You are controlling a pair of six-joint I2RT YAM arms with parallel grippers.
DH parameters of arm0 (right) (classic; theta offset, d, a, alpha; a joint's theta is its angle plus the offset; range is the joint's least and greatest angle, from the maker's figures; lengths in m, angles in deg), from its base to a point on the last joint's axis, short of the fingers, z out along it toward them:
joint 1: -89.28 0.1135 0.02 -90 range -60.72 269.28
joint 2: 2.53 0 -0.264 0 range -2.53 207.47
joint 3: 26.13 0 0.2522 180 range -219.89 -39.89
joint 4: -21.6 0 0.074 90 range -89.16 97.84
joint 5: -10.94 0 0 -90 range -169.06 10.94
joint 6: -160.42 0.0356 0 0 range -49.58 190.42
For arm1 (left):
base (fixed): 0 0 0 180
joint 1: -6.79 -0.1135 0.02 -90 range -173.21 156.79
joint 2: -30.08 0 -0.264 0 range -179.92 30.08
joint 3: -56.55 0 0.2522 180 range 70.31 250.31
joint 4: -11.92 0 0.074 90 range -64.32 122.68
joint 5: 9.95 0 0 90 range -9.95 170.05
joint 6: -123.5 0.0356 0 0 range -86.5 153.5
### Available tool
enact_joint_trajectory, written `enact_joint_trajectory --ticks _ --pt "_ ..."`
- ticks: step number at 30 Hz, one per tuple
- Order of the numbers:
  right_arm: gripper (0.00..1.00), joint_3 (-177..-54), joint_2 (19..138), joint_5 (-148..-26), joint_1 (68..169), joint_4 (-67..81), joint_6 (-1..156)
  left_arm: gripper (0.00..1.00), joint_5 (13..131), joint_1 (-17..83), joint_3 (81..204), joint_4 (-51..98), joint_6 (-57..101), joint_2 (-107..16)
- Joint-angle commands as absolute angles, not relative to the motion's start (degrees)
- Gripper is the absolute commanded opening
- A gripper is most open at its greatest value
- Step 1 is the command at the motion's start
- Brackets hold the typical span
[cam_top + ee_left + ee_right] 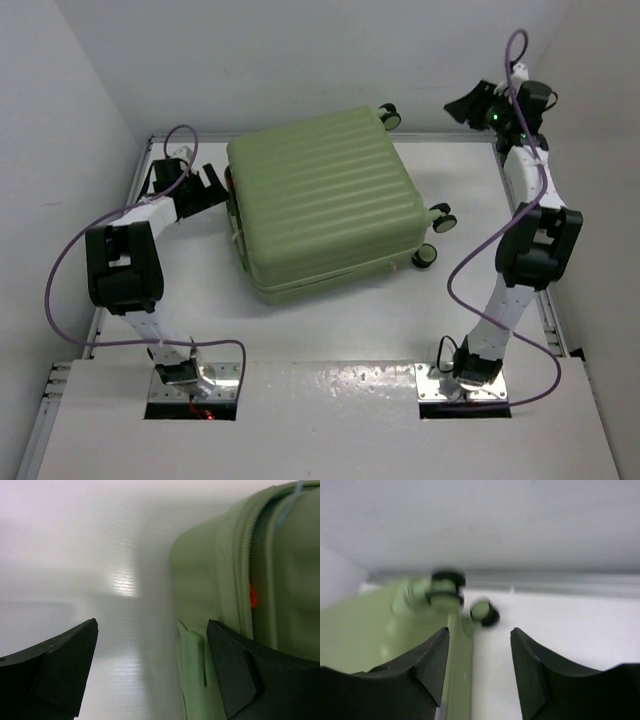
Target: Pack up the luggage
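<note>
The luggage [320, 200], a light-green ribbed hard-shell suitcase, lies flat and closed in the middle of the table, its wheels [442, 217] to the right. My left gripper [212, 188] is open and empty at the suitcase's left side. In the left wrist view [152, 630] the suitcase wall [210, 580], its zip [245, 570] and a small orange tab [253, 596] sit by the right finger [250, 675]. My right gripper [470, 105] is partly open and empty, raised at the far right corner. In the right wrist view [480, 635] it faces the suitcase [370, 635] and two wheels [445, 592].
White walls close in the table on the left, back and right. A metal rail [545, 300] runs along the right edge and another [560, 580] along the back. Purple cables [60, 290] loop off both arms.
</note>
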State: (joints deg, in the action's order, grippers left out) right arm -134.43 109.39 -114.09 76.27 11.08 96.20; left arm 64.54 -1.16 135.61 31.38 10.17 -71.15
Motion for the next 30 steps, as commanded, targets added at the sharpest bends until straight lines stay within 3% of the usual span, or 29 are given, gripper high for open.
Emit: enact_joint_trajectory --ticks 1,5,9,13,20,30 --pt "0.47 -144.0 118.7 -116.8 76.9 7.5 112.2 0.93 59.4 -0.5 131.1 30.2 11.2 -66.9" --pt "0.17 -146.0 123.8 -112.5 81.6 11.3 118.5 0.93 58.1 -0.5 130.4 29.0 9.0 -66.2" --pt "0.05 -146.1 127.5 -109.5 86.0 15.1 124.6 0.93 57.0 -0.5 131.0 27.6 6.7 -66.7" --pt "0.03 -148.2 134.0 -107.0 88.8 20.9 135.3 0.93 55.8 -0.5 131.6 27.1 5.2 -66.7" --pt "0.13 -158.5 142.6 -103.5 93.9 21.2 146.4 0.93 54.0 -1.6 129.6 25.9 3.4 -66.2" --pt "0.18 -158.7 140.2 -106.6 94.4 32.4 152.8 0.94 53.3 -0.5 129.6 24.4 2.2 -69.8"
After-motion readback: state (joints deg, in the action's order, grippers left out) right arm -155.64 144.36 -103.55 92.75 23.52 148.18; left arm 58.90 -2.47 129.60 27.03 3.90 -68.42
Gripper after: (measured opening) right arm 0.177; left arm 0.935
